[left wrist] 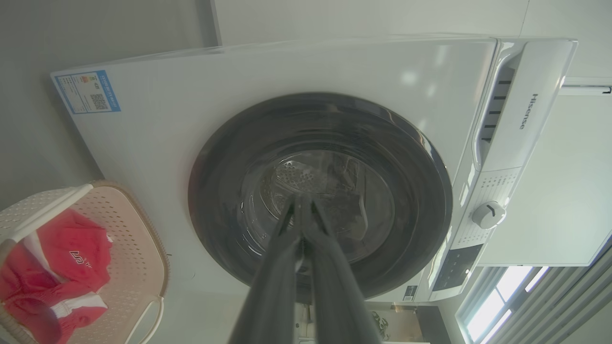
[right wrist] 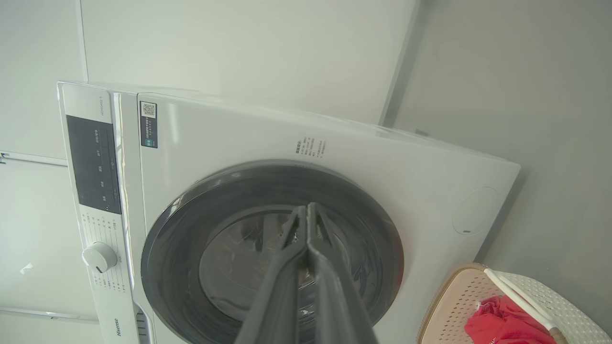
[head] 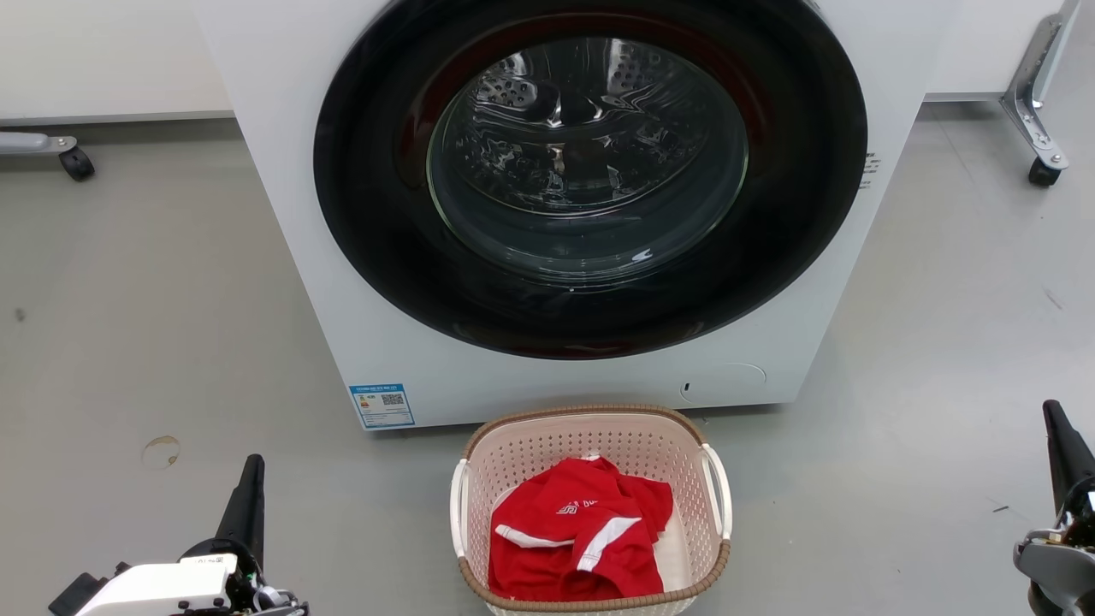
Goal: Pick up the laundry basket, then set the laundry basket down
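Jaws: left gripper (head: 253, 469) and right gripper (head: 1054, 415) both pinched together, holding nothing.
Laundry basket (head: 590, 411): on the floor (head: 128, 342) before the washing machine (head: 282, 171), between the grippers, left one nearer.
Side handles (head: 459, 505): one facing each arm.

Grey floor (head: 128, 325), smooth and matt, seen from above. A white front-loading washing machine (head: 282, 171) stands on it at centre rear, with its dark round door facing forward. The laundry basket (head: 547, 453) rests upright on the floor just in front of the machine's lower edge; whether the two touch cannot be judged. At far left a black caster (head: 77, 162) under a pale metal leg meets the floor, and at far right a second caster (head: 1044, 173) does likewise. A pale brown ring-shaped stain (head: 160, 451) marks the floor left of the basket.
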Controlling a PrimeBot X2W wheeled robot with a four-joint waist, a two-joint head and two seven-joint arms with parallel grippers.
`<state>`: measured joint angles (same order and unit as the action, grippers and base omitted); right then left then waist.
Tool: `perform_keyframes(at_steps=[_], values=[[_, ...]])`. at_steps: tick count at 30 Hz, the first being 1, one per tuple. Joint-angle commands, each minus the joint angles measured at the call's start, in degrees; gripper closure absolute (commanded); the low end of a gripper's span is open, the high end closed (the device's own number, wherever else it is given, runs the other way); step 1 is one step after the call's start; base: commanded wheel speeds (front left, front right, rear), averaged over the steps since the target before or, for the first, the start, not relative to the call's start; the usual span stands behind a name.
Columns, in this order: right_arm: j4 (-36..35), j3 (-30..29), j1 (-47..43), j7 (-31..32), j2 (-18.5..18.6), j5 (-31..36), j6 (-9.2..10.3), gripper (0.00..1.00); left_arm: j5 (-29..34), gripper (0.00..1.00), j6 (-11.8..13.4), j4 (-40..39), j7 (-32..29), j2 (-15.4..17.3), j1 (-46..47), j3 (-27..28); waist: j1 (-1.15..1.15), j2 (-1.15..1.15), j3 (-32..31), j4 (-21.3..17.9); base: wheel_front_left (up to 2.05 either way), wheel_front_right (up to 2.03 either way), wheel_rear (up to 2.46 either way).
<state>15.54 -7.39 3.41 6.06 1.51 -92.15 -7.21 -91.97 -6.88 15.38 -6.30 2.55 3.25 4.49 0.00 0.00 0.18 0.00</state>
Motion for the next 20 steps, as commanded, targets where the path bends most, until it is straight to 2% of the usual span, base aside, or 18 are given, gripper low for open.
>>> perform_keyframes(at_steps=[1,20], values=[[-1.52,0.86,2.78,0.44,1.41,-0.01,-0.28,1.00,-0.31,1.00,-0.60,-1.33,-0.07,0.47,2.93,1.88,0.00,0.00,0.00,0.00,0.00,0.00,0.00],[-1.52,0.84,2.78,0.45,1.39,0.01,-0.28,1.00,-0.27,1.00,-0.60,-1.33,-0.11,0.43,2.93,1.94,0.00,0.00,0.00,0.00,0.00,0.00,0.00]])
